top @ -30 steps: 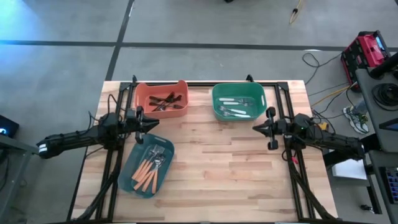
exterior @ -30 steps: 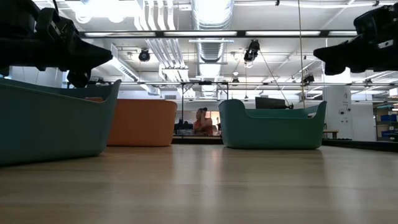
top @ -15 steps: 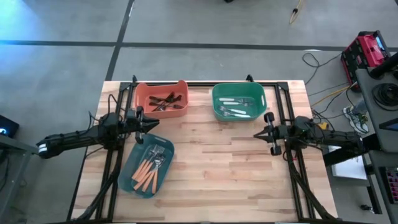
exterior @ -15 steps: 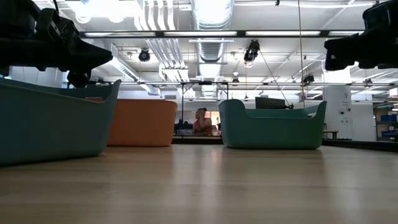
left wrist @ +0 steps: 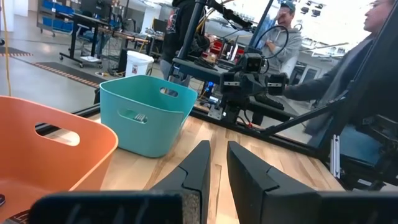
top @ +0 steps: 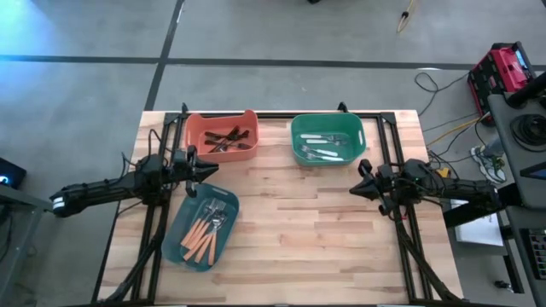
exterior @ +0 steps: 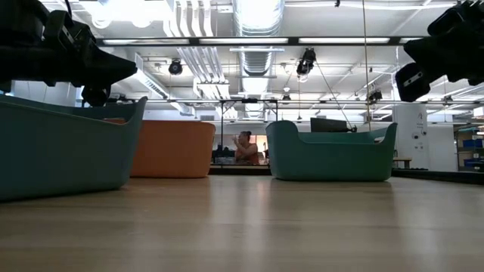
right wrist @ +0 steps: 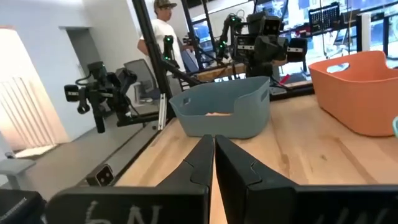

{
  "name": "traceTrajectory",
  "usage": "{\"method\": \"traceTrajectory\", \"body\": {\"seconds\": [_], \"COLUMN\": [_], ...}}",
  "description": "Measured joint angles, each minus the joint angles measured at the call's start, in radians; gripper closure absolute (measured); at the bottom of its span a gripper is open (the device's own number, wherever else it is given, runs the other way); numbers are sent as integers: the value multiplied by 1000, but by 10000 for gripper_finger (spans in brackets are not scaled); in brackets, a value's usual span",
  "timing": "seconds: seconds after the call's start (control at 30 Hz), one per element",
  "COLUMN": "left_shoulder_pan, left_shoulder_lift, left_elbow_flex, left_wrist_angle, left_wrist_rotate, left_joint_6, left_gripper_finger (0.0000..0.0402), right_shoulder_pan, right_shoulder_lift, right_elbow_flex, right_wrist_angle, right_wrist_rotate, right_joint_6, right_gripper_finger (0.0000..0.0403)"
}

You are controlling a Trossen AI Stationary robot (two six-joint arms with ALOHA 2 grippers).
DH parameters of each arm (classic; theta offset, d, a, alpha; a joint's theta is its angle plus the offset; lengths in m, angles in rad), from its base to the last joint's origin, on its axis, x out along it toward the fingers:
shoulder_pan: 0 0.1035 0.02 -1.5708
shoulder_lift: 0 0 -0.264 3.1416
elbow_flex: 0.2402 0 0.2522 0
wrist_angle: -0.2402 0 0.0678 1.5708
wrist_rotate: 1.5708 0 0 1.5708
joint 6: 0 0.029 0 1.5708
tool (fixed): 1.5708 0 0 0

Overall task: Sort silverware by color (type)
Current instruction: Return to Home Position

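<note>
Three bins, three kinds of silverware [top: 210, 223].
I count one orange bin [top: 194, 146], one green bin [top: 298, 147], one blue-green bin [top: 182, 248]; about five orange-handled forks [top: 201, 234]; black forks [top: 227, 138] and white forks [top: 323, 150] overlap beyond counting.

Black forks [top: 226, 139] lie jumbled in the orange bin [top: 194, 141]. White-handled forks [top: 322, 147] lie in the green bin [top: 299, 143]. Orange-handled, metal-headed forks [top: 205, 230] lie roughly parallel in the blue-green bin [top: 181, 246].

My table [top: 299, 230], reference: green bin [top: 296, 136]. Orange bin [top: 192, 136] beside it, apart. Blue bin [top: 173, 249] well apart from it. Red case [top: 502, 68] on the floor, well apart from it.
</note>
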Motion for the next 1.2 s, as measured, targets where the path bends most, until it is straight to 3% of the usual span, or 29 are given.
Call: {"method": "traceTrajectory", "body": {"seconds": [1.2], "left_shoulder_pan": [0], "left_shoulder_lift": [0], "left_elbow_flex": [0], "left_wrist_angle": [0], "left_wrist_rotate": [0], "left_joint_6": [0], "left_gripper_finger": [365], "right_shoulder_pan": [0], "right_shoulder_lift": [0], "right_elbow_flex": [0], "right_wrist_angle": [4], "right_wrist_rotate": [2], "right_joint_6": [-18], "right_gripper_finger": [394]}}
